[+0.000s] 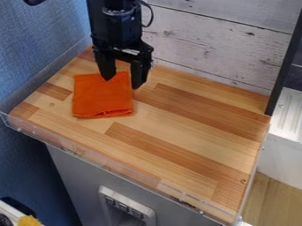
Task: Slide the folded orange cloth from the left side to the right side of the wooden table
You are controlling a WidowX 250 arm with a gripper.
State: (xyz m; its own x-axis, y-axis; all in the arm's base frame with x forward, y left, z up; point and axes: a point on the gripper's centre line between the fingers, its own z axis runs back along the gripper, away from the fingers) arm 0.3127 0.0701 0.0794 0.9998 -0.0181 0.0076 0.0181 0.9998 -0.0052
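The black gripper [122,78] hangs over the back left part of the wooden table, its two fingers apart and pointing down. Below and between them is the top right corner of an orange cloth [101,98]. This cloth lies folded into a rough square on the tabletop [177,137]. The left finger overlaps the cloth's upper edge in the view, and the right finger stands by its right edge. Whether either finger touches the cloth, I cannot tell.
A low clear rim [82,150] runs along the table's front. Behind stands a whitewashed plank wall [212,44], with a blue wall [35,48] at the left. A black post [284,66] rises at the back right corner, near a white ribbed surface [289,114].
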